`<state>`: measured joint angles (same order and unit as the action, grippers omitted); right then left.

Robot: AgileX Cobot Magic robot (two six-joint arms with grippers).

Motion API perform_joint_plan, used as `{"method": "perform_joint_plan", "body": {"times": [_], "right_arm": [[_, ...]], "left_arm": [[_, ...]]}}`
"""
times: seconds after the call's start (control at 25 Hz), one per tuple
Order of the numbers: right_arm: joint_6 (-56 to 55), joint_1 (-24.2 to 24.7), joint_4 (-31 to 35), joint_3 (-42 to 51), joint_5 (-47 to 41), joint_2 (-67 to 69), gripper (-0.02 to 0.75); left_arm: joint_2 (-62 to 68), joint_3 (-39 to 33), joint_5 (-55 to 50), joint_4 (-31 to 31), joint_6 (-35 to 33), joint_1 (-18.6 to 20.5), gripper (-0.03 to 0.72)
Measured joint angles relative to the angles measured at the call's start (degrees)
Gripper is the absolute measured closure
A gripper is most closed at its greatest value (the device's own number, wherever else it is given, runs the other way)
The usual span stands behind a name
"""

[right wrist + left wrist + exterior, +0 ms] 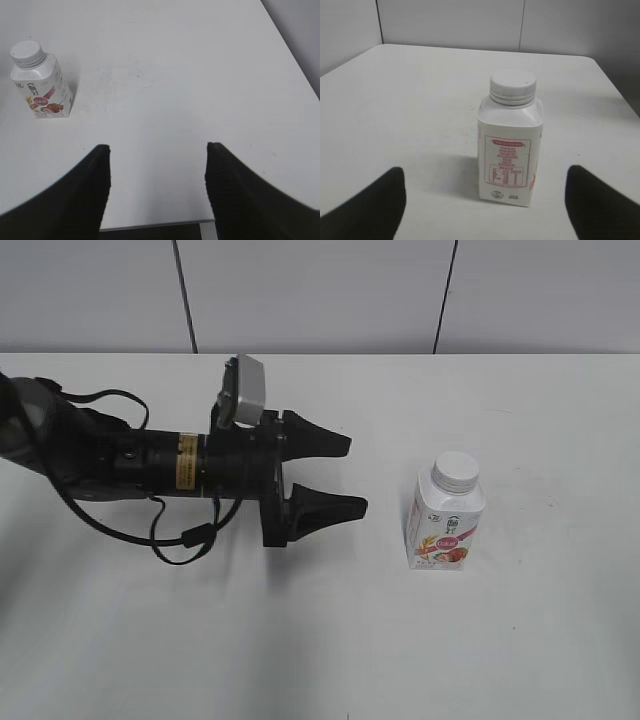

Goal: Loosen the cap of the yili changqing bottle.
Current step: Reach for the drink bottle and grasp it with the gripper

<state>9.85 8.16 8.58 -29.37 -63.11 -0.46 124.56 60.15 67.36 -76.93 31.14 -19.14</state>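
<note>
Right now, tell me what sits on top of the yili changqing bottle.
A white ribbed screw cap sits on the neck of the yili changqing bottle, apparently fully seated. It hides the mouth and the contents. Nothing rests on the cap, and neither end effector touches it.

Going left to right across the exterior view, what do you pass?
Left arm → wrist camera → open left hand → bare table → yili changqing bottle with its cap on.
</note>
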Motion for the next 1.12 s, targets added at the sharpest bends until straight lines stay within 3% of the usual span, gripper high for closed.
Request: {"method": "perform_joint_plan", "body": {"times": [0.52,1.12], "right_arm": [[0.0,0.0,0.0,0.0,0.1,0.0,0.257],[0.0,0.0,0.0,0.0,0.1,0.0,0.257]], "left_arm": [[10.3,9.3,0.8,4.7,-0.2,-7.9,0.094],[16.2,15.7,1.1,7.2,-0.3,-11.4,0.095]]}}
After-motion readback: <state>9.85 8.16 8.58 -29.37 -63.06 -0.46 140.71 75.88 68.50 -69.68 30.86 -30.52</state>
